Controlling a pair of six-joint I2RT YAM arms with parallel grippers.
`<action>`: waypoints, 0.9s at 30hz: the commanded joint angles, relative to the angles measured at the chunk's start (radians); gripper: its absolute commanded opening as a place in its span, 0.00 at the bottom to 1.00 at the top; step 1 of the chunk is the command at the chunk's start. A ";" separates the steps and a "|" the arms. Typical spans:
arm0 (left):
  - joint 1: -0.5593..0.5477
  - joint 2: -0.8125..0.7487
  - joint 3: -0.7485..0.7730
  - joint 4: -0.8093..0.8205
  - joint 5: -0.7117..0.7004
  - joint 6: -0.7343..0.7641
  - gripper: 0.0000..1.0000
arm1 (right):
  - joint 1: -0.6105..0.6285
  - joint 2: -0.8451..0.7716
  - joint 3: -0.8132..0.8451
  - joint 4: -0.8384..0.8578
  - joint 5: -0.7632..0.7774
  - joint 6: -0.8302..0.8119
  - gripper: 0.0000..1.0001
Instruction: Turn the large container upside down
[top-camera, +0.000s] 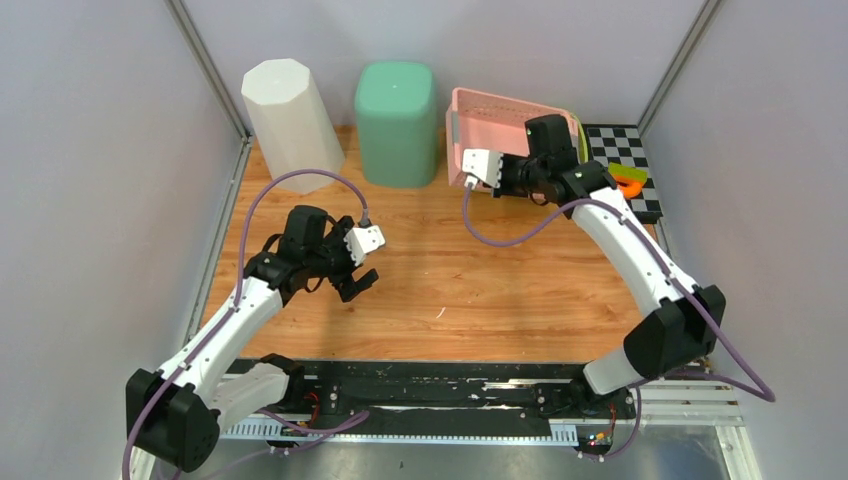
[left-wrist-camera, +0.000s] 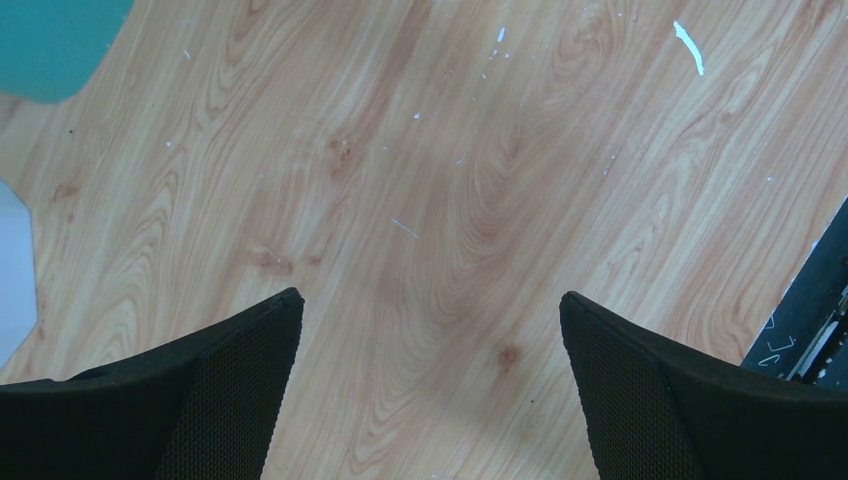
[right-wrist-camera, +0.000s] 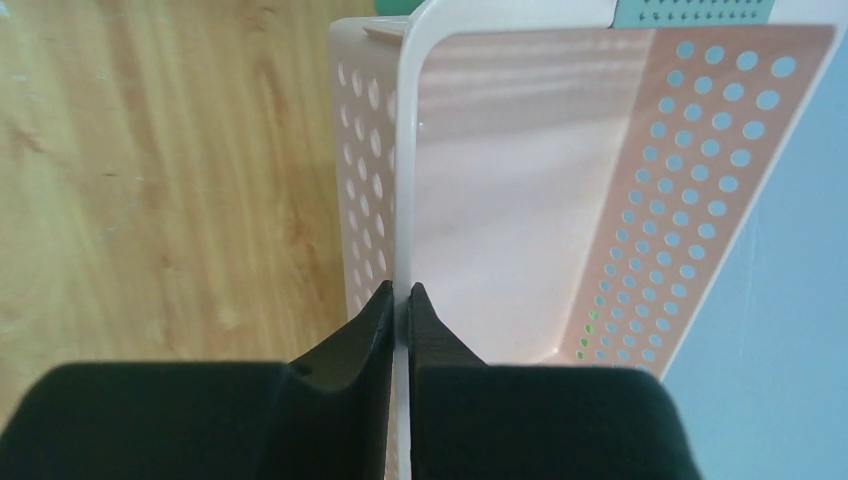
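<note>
While the right fingers are closed on the thin rim of the pink container, which is up in the air over the back right of the table near the green bin, the left fingers hang wide open over bare wood, holding nothing. I judge the flip is only beginning: with 1 arm gripping, the next move needs a slow wrist roll without slipping.

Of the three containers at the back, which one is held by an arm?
The pink basket, the rightmost: the fingers of the right gripper pinch its wall. The white container and the green container stand free beside it.
</note>
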 joint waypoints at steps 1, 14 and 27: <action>0.011 -0.023 0.002 0.002 0.017 0.005 1.00 | 0.062 -0.105 -0.080 -0.050 -0.039 0.001 0.03; 0.016 -0.040 0.002 0.003 0.020 0.002 1.00 | 0.147 -0.355 -0.271 -0.141 -0.137 0.135 0.03; 0.017 -0.047 -0.003 -0.002 0.028 0.014 1.00 | 0.193 -0.477 -0.427 -0.191 -0.229 0.239 0.03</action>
